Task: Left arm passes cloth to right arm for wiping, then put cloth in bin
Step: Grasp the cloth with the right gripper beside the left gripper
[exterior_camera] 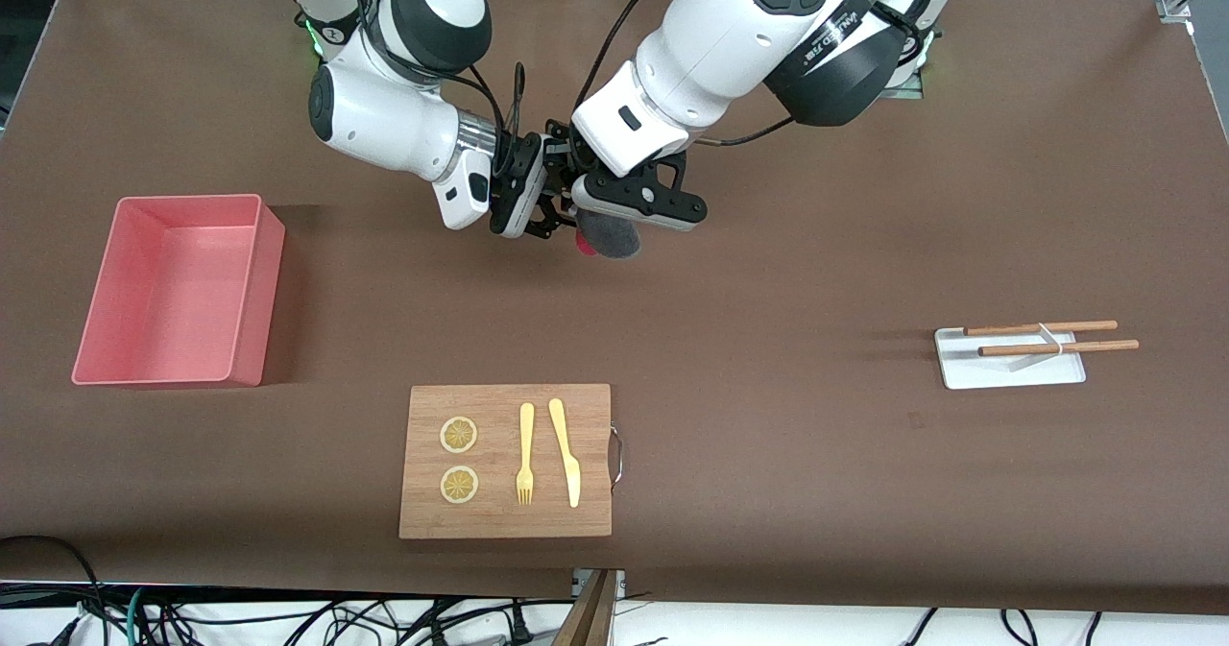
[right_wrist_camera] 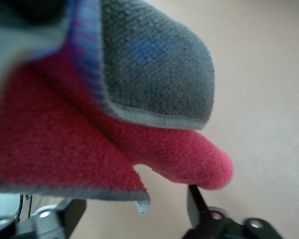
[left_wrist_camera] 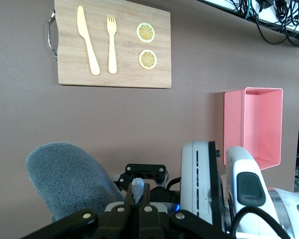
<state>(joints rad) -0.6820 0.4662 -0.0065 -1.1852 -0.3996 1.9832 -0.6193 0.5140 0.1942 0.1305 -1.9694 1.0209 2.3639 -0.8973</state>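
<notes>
Nearest my camera I see the wooden board (exterior_camera: 506,461) with fork (exterior_camera: 524,454), knife (exterior_camera: 566,450) and two lemon slices (exterior_camera: 458,434); farther up, the bin (exterior_camera: 171,291) sits toward the right arm's end; above mid-table the left gripper (exterior_camera: 605,219) pinches the cloth (exterior_camera: 609,234), grey outside, red inside; the right gripper (exterior_camera: 542,200) sits just beside it, fingers spread around a hanging fold.

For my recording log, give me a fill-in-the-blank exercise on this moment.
The rumpled grey-and-red fabric cloth hangs from the ___ arm's pincer, over the brown table's middle, the right arm's pincer beside it.
The pale pink rectangular plastic bin is ___.
The wooden cutting board carries ___ lemon slices.
Missing: left; empty; two.
</notes>
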